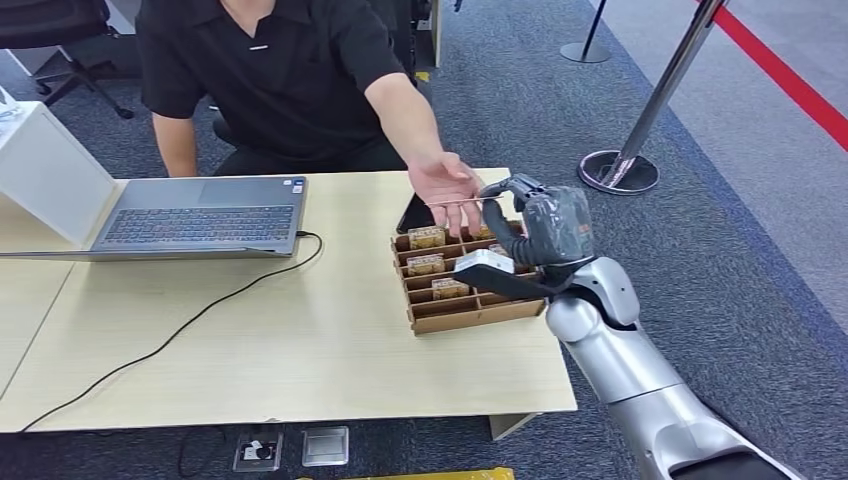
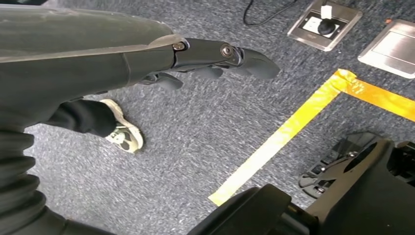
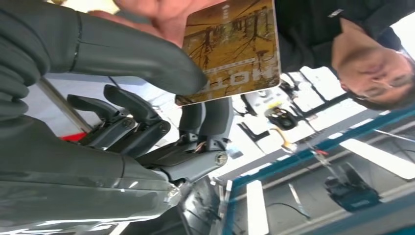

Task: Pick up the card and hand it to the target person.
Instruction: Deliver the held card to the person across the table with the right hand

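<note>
Right wrist view, item one: your right hand [image 3: 147,98] pinches the card [image 3: 230,49] between thumb and fingers. Just beyond it, the person's palm [image 1: 445,180] touches the card's far edge. Below the hand: tray [image 1: 470,315] on the table [image 1: 300,350]. Left hand [image 2: 215,61] hangs at the floor, fingers loosely apart, holding nothing. Risk: release before their grip closes, and the card likely drops into the tray.
</note>
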You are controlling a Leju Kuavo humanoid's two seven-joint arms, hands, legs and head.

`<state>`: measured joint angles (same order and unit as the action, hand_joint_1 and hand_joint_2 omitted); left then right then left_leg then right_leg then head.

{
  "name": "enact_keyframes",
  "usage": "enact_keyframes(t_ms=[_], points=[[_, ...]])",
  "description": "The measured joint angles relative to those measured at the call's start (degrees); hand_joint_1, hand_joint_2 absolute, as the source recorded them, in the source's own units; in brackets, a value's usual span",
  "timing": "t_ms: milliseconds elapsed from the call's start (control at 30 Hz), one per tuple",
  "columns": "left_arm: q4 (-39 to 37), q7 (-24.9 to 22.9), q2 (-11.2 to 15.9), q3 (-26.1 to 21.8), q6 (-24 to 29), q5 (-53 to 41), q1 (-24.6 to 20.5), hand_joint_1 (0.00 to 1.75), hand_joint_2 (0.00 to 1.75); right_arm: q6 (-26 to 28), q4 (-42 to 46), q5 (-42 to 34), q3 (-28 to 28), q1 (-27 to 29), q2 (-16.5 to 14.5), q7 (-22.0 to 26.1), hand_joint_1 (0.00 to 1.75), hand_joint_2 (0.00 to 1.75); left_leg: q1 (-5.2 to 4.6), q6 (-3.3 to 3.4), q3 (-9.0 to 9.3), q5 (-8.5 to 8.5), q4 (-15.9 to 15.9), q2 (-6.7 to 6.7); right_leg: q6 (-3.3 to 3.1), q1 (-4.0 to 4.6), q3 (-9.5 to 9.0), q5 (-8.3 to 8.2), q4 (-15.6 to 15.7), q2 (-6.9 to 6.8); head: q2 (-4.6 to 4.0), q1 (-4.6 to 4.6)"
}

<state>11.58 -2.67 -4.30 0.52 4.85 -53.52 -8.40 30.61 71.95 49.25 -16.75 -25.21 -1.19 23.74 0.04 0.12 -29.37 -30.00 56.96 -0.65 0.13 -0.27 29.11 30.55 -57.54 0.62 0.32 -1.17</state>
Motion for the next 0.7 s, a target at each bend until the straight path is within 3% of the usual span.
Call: enact_keyframes(t_ms=[367, 400, 433, 500, 533, 567, 700], points=[[0.00, -1.47, -0.40, 0.09, -0.68, -2.85, -0.60, 0.00, 1.75, 5.16, -14.48, -0.26, -2.72, -7.23, -3.99, 0.11, 1.75, 1.75, 0.00, 0.00, -0.02, 0.03, 0.00, 0.00, -0.01, 0.00, 0.03, -0.01, 0.00, -0.01, 0.01, -0.02], [0.00, -1.48, -0.44, 0.09, -0.70, -2.85, -0.60, 0.00, 1.31, 5.34, -15.08, -0.26, -2.77, -7.50, -4.04, 0.12, 1.75, 1.75, 0.00, 0.00, -0.02, 0.03, 0.01, 0.00, -0.01, 0.00, 0.03, -0.02, 0.00, -0.01, 0.01, -0.03], [0.00, -1.48, -0.46, 0.09, -0.73, -2.85, -0.60, 0.00, 0.87, 5.50, -15.61, -0.28, -2.82, -7.72, -4.07, 0.12, 1.47, 1.75, 0.00, 0.00, -0.02, 0.03, 0.01, -0.01, -0.02, 0.00, 0.03, -0.02, 0.00, -0.01, 0.01, -0.04], [0.00, -1.52, -0.49, 0.08, -0.75, -2.84, -0.55, 0.00, 0.00, 5.71, -16.42, -0.36, -2.91, -8.06, -4.08, 0.10, 0.59, 1.75, 0.00, -0.01, -0.02, 0.03, 0.01, 0.00, -0.04, 0.00, 0.04, -0.04, 0.00, -0.01, 0.01, -0.04], [0.00, -1.62, -0.50, 0.08, -0.80, -2.84, -0.46, 0.00, 0.00, 5.81, -16.78, -0.48, -2.94, -8.20, -4.08, 0.04, 0.16, 1.75, 0.00, -0.01, -0.02, 0.03, 0.01, 0.00, -0.04, 0.00, 0.05, -0.05, 0.00, -0.01, 0.01, -0.03], [0.00, -1.75, -0.50, 0.07, -0.84, -2.83, -0.35, 0.00, 0.00, 5.90, -17.13, -0.68, -2.96, -8.34, -4.08, -0.05, 0.00, 1.75, 0.00, -0.01, -0.02, 0.04, 0.01, 0.01, -0.04, 0.00, 0.06, -0.05, 0.00, -0.01, 0.01, -0.02], [0.00, -2.05, -0.52, 0.03, -0.92, -2.83, 0.07, 0.00, 0.00, 6.70, -18.16, -1.75, -2.97, -8.75, -4.05, -0.28, 0.00, 0.00, 0.00, -0.01, -0.04, 0.04, 0.01, -0.01, -0.05, 0.00, 0.10, -0.05, 0.00, -0.01, 0.01, 0.01]])
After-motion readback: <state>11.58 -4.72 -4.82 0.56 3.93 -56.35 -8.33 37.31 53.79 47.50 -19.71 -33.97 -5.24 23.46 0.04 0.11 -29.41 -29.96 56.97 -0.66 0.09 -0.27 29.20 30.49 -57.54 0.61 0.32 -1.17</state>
